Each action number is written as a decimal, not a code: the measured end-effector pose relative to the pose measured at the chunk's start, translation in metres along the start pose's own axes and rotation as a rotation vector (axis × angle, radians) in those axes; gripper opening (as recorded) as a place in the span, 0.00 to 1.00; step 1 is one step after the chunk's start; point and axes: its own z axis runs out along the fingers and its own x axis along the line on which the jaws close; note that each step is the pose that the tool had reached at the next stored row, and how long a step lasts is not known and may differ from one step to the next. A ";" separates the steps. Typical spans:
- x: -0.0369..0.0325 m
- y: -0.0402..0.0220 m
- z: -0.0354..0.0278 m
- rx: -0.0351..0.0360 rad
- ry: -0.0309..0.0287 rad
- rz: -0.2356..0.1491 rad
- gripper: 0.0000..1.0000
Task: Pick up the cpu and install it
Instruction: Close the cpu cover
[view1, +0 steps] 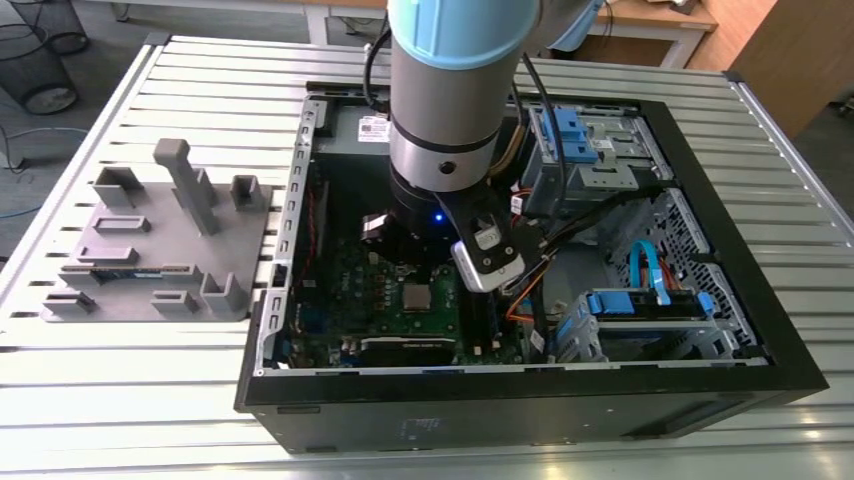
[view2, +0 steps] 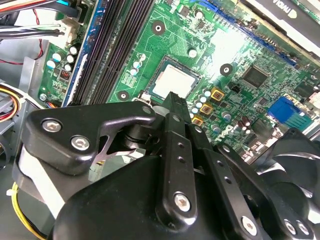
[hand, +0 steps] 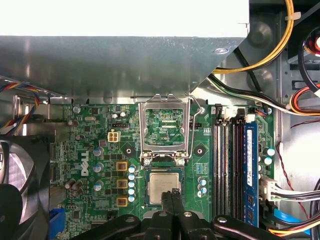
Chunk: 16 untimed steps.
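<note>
Gripper (hand: 170, 193) holds its two fingers pressed together with nothing between them. In both wrist views the tips stand over one edge of the cpu (hand: 159, 184); I cannot tell whether they touch it. The cpu lies flat in its socket on the green motherboard (hand: 100, 145), silver top upward. The metal socket frame (hand: 165, 102) just beside it is swung open. In the exterior view the arm (view1: 447, 90) reaches down into the open computer case (view1: 534, 400).

A slatted metal table (view1: 134, 400) carries a grey fixture plate (view1: 167, 248) beside an open black computer case (view1: 467, 420).
</note>
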 end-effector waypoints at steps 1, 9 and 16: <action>0.0000 0.0000 -0.0001 -0.0002 0.0000 0.000 0.11; 0.0000 0.0000 -0.0005 0.0001 -0.0001 0.000 0.11; -0.0027 0.0000 -0.0004 0.0002 -0.0001 0.000 0.11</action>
